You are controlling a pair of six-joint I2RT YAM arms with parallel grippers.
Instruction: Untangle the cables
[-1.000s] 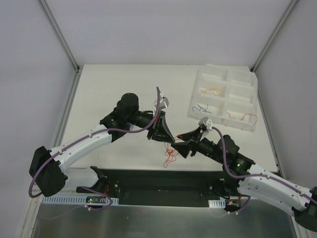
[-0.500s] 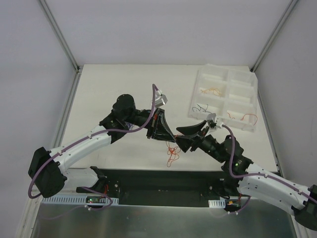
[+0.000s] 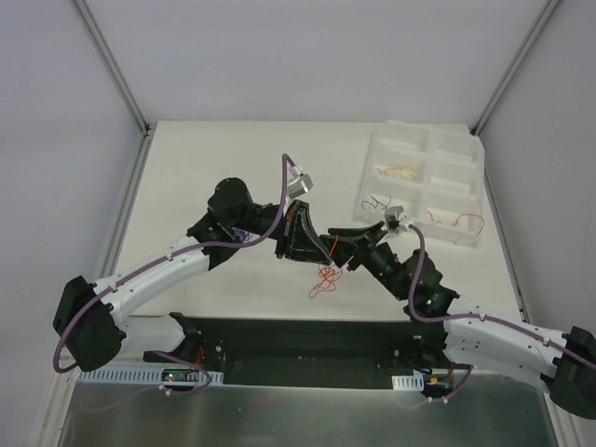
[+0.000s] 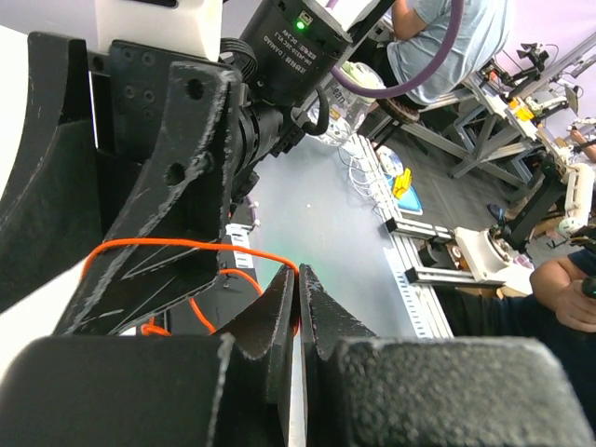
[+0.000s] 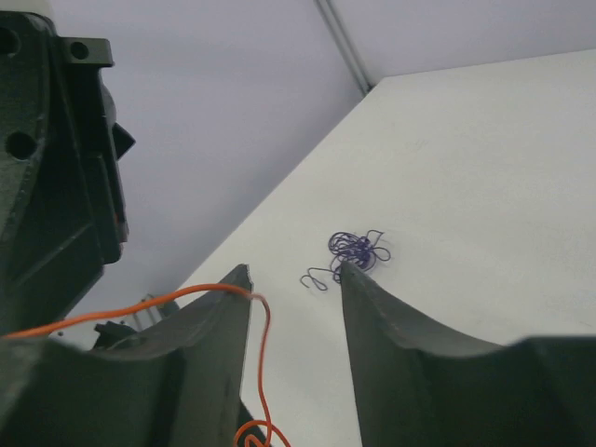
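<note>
My left gripper (image 3: pixel 312 250) is shut on an orange cable (image 4: pixel 186 245), pinched at the fingertips (image 4: pixel 300 277). Below it hangs a small bunch of orange and red cables (image 3: pixel 322 279), well above the table. The right gripper (image 3: pixel 337 250) has come up tip to tip with the left one. In the right wrist view its jaws (image 5: pixel 294 270) stand open, with the orange cable (image 5: pixel 264 335) draped over the left fingertip and hanging down between them. A purple knot of cable (image 5: pixel 358 250) lies on the table beyond.
A white compartmented tray (image 3: pixel 466 149) stands at the back right, with an orange strand (image 3: pixel 402 170), a dark strand (image 3: pixel 377 200) and a red strand (image 3: pixel 456 221) in separate compartments. The table's front edge and black base plate (image 3: pixel 307 340) are well below the dangling bunch.
The right arm has swung a little left, back and up until its fingertips meet the left gripper, and its jaws have narrowed somewhat. The left gripper has kept its hold and barely moved.
</note>
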